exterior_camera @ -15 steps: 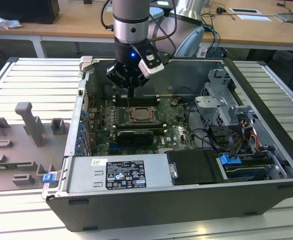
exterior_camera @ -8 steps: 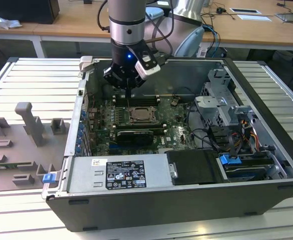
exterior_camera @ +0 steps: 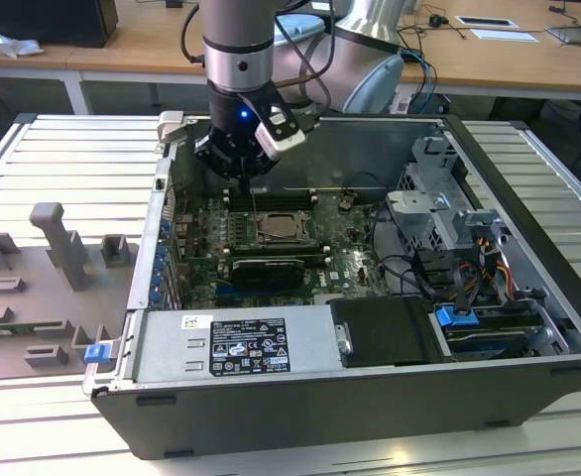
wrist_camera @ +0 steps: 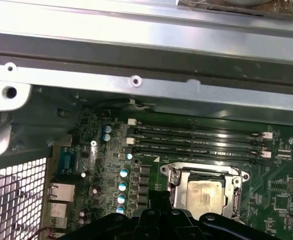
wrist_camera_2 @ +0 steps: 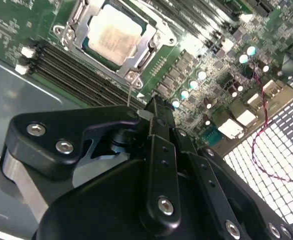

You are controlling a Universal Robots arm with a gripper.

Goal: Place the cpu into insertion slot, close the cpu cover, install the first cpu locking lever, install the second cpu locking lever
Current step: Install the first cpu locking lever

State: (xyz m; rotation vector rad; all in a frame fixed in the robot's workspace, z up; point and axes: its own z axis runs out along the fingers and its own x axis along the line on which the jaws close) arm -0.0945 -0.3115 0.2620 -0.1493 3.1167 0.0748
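The cpu (wrist_camera_2: 112,36) (wrist_camera: 204,194) lies flat in the insertion slot on the green board, its silver top facing up. The cpu cover (wrist_camera_2: 154,39) (wrist_camera: 179,175) is folded down around it as a metal frame. In the exterior view the cover (exterior_camera: 279,230) sits mid-board, right under the arm. My gripper (exterior_camera: 249,180) (wrist_camera_2: 139,111) hangs just above one corner of the socket. Its black fingers are shut on a thin wire locking lever (wrist_camera_2: 130,92) that stands up from that corner.
Long black memory slots (wrist_camera_2: 71,70) (wrist_camera: 196,140) run beside the socket. A graphics card (exterior_camera: 266,268), a power supply (exterior_camera: 231,347) and a drive cage (exterior_camera: 439,198) crowd the open case. The steel case wall (wrist_camera: 136,65) stands close behind. Grey fixtures (exterior_camera: 58,248) sit on the table.
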